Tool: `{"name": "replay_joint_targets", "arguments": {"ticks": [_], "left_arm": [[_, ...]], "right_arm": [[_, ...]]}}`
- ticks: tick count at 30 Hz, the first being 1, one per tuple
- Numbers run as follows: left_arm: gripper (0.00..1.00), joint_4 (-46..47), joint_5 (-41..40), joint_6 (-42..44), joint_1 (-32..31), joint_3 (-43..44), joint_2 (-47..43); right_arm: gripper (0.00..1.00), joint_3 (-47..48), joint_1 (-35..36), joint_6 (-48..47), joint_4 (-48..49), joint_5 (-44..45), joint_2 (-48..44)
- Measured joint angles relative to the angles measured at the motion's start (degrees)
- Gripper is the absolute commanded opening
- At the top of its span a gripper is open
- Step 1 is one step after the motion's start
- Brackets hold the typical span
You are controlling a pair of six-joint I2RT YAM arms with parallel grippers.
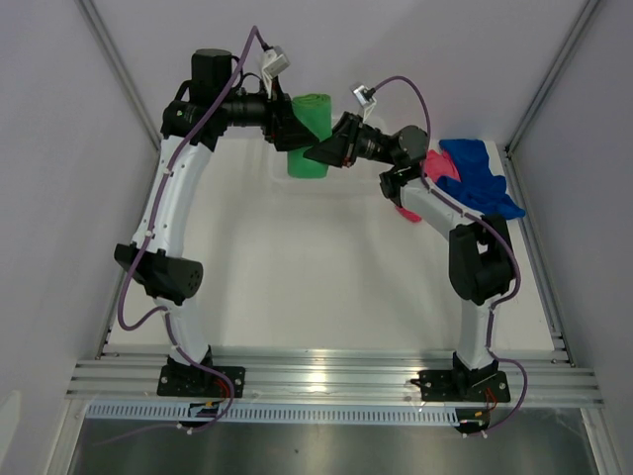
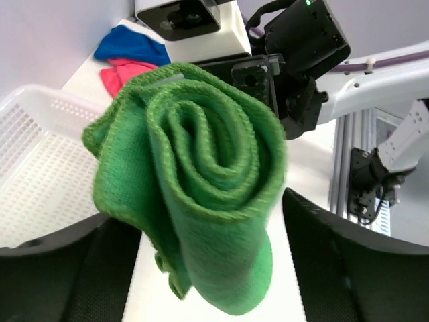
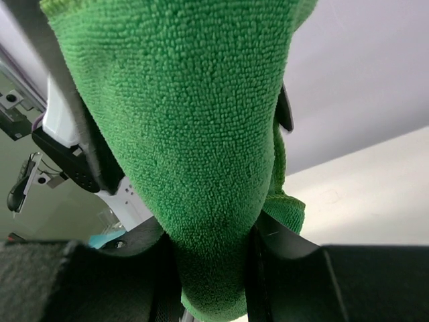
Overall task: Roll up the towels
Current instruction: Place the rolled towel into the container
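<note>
Two arms rise from a grooved metal rail (image 1: 326,374) at the near edge of a white surface (image 1: 316,287). The left arm (image 1: 173,198) and right arm (image 1: 475,257) bow outward, leaving a broad open stretch between them.

Beyond that room, lifted off the surface at the far middle, a green towel (image 1: 312,139) hangs between the two sets of jaws. It is wound into a loose roll, its spiral end facing the left wrist camera.

The right jaws are clamped on the green towel: in the right wrist view, dark fingers (image 3: 295,268) press into the narrow lower end of the roll from both sides. The left jaws stand wide apart around it. In the left wrist view the roll sits between the fingers (image 2: 348,261), with a clear gap on that side; whether the opposite finger touches the cloth cannot be told.

A white slotted basket (image 2: 40,174) rests on the surface below and beside the roll, toward the far edge.

Farther right, a pink-red towel (image 1: 438,164) lies crumpled by the right arm's elbow, touching a blue towel (image 1: 480,176) bunched against the far right edge. Pale walls close in at the back and both sides
</note>
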Motion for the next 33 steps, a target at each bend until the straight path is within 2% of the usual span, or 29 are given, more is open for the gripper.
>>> {"name": "replay_joint_targets", "arguments": {"ticks": [3,13,20,25,33], "left_arm": [[0.99,0.17,-2.93,0.00,0.17,0.00,0.00],[1.00,0.96,-13.90,-0.37,2.82,-1.03,-0.02],[1.00,1.33,-24.79,-0.20,3.76,-9.22,0.07],[0.99,1.18,-29.79,0.28,4.31,-16.65,0.11],[0.99,0.96,-33.03,1.36,6.32,-21.75,0.24]], "right_arm": [[0.00,2.54,-1.36,0.15,-3.43,-0.85,1.57],[0.00,15.06,-7.26,-1.68,-15.93,-1.38,13.64],[0.00,33.59,-9.09,-15.04,-36.81,3.52,28.57],[0.00,44.57,-9.60,-21.77,-46.45,10.54,37.40],[0.00,44.87,-10.08,-27.82,-56.72,14.51,41.86]]}}
